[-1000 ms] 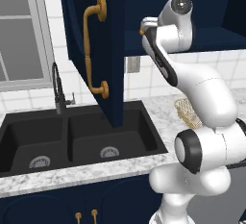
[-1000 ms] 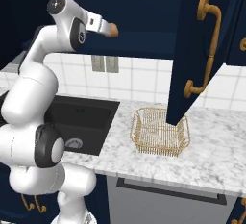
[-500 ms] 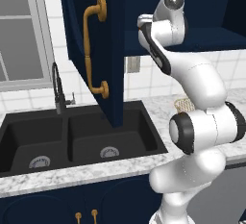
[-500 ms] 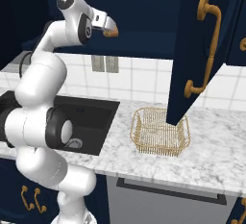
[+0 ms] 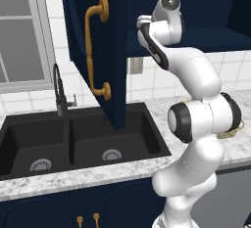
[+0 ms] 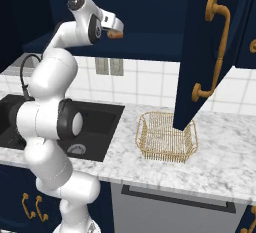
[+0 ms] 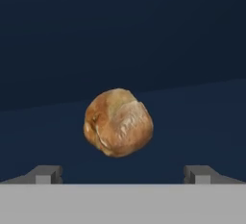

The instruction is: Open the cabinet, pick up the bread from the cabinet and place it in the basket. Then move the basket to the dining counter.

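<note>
The navy wall cabinet (image 6: 150, 7) stands open, its left door (image 5: 98, 51) and right door (image 6: 200, 52) swung out toward me, each with a curved brass handle. A round brown bread roll (image 7: 118, 122) lies on the cabinet shelf, also visible as the bread (image 6: 116, 35) just past my hand. My gripper (image 7: 124, 174) is open, with the roll centred a short way ahead of the fingertips (image 7: 48, 174) and nothing between them. The gripper (image 6: 118, 29) reaches into the cabinet. The tan wire basket (image 6: 142, 137) sits empty on the marble counter below the right door. The dining counter is out of view.
A black double sink (image 5: 73, 139) with a dark faucet (image 5: 60, 90) lies left of the arm. The open right door's lower corner (image 6: 181, 122) hangs just above the basket. A wall outlet (image 6: 109, 66) sits on the white tiles. The marble counter (image 6: 225, 152) extends to the right.
The arm has straightened upward and pushed the hand a little further into the cabinet toward the bread. Doors, basket and bread have not moved.
</note>
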Tool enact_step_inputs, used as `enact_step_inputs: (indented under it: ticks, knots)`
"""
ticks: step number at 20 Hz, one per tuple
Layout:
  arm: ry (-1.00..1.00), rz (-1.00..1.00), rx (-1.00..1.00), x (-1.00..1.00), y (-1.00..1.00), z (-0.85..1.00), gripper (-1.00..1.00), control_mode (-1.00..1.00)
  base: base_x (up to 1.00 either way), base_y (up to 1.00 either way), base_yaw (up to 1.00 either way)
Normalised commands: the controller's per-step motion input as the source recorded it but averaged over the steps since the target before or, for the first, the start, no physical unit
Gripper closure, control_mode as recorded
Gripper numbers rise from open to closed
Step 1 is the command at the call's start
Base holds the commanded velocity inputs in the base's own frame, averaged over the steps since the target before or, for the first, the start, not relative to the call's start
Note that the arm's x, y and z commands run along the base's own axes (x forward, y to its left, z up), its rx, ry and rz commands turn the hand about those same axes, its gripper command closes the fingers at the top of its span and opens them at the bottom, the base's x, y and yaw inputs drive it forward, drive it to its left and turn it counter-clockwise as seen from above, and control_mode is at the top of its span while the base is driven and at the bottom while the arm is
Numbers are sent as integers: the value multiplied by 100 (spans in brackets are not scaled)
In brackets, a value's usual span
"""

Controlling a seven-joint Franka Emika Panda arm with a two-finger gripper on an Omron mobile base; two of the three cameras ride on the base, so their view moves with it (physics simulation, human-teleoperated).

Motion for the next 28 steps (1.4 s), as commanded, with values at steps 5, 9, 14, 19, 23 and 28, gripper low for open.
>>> enact_step_inputs:
  ticks: [5, 9, 14, 19, 23, 28]
  knots:
    - [0, 0, 0, 28, -7, -4, -100, -100, 0, 0, 0]
    - [0, 0, 0, 35, -5, -3, -100, -100, 0, 0, 0]
    - [0, 0, 0, 30, -1, -2, -100, -100, 0, 0, 0]
    - [0, 0, 0, 25, 0, -2, -100, -100, 0, 0, 0]
    - [0, 0, 0, 24, 0, -5, -100, -100, 0, 0, 0]
    - [0, 0, 0, 22, 0, -11, -100, -100, 0, 0, 0]
